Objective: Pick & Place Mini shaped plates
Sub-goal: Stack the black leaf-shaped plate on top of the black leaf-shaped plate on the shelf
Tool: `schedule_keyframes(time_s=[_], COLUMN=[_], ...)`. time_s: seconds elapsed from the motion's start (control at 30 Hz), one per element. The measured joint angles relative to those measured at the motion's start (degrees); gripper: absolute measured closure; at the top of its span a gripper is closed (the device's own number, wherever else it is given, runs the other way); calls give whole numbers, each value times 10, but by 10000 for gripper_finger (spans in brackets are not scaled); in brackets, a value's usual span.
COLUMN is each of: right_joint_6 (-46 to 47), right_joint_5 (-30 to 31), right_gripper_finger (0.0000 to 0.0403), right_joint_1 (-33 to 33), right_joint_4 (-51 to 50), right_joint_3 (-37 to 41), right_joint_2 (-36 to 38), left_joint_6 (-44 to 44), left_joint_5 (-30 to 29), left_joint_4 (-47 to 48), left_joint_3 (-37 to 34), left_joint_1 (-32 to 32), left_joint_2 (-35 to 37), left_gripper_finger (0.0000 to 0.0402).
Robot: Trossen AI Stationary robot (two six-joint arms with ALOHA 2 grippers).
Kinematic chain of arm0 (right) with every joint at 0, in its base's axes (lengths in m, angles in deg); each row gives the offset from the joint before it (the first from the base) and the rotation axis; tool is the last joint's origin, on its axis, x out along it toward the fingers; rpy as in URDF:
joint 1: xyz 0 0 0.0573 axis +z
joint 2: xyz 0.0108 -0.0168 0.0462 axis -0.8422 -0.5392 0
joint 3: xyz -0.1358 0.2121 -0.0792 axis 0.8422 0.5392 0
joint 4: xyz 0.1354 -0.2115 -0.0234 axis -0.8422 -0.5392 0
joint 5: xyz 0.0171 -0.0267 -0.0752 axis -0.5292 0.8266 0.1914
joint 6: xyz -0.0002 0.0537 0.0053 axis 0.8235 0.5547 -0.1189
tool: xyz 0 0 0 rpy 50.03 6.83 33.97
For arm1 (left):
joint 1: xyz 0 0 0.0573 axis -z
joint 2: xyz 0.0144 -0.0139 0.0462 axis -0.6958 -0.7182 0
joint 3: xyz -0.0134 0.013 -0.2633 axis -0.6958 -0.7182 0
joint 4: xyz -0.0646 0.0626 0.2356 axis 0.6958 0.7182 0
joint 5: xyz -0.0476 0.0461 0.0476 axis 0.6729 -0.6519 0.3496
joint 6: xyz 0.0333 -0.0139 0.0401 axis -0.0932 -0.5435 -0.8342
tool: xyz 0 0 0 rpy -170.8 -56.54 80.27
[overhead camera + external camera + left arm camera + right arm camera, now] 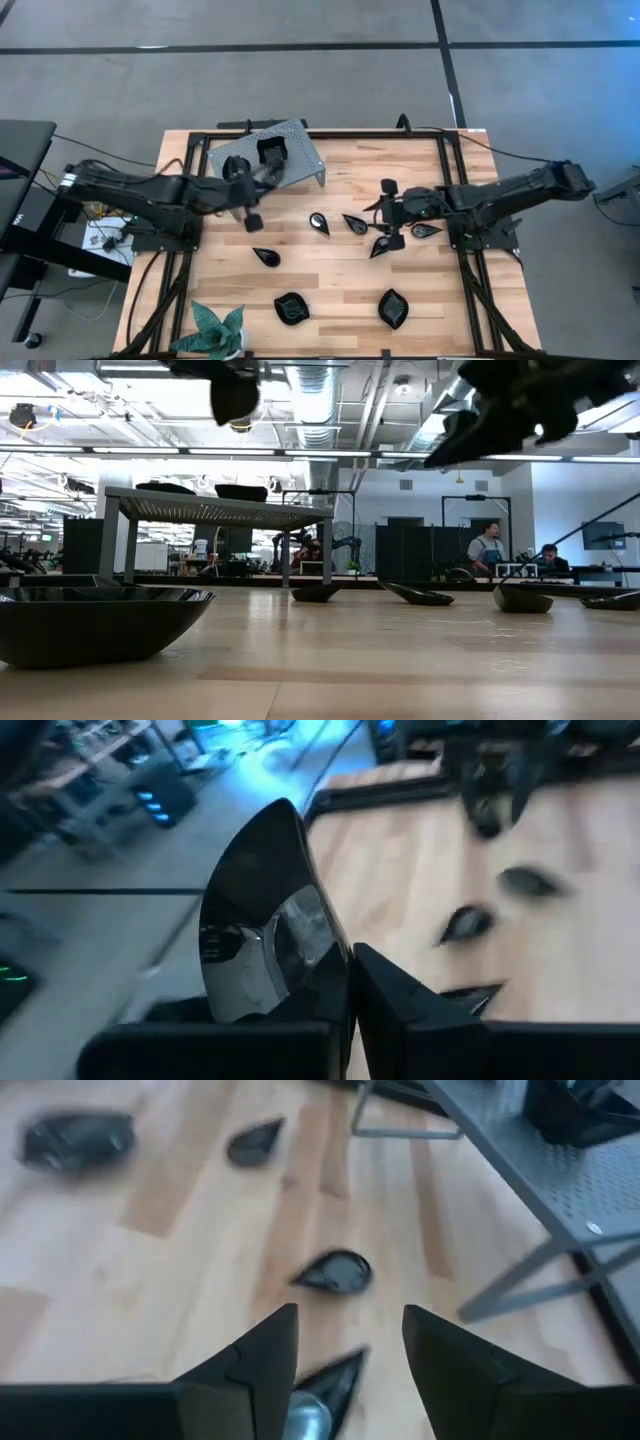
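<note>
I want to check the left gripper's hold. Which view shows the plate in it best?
The left wrist view: the glossy black plate fills the frame, pinched at its edge by the left gripper. The high view shows it only as a small dark shape near the grey stand. The low view crops it; the right wrist view misses it.

— What plates can you see from your station?

— Glossy black mini dishes. Two plates sit up on the perforated stand (300, 140). Four teardrop plates (319, 222) lie in a row mid-table, another teardrop (266, 256) lies alone nearer the plant side.

— And the front?

— A roundish leaf plate (291, 308) and an oval one (393, 308) lie flat, well apart.

— Any lifted?

— One, tilted on edge (262, 925).
</note>
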Motion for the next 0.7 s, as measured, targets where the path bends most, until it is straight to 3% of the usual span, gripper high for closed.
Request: schedule_keyframes(time_s=[0.3, 0.57, 0.7], right_joint_6=[29, 36, 36], right_joint_5=[10, 9, 9], right_gripper_finger=[227, 225, 227], right_joint_1=[-45, -46, -46], right_joint_4=[7, 13, 12], right_joint_3=[8, 8, 9], right_joint_2=[15, 3, 2], left_joint_6=[-93, -115, -148], left_joint_5=[-14, -14, -14], left_joint_4=[260, 369, 379], left_joint_3=[0, 0, 0], left_joint_1=[-33, -89, -115], left_joint_2=[66, 68, 68], left_gripper_finger=[390, 392, 393])
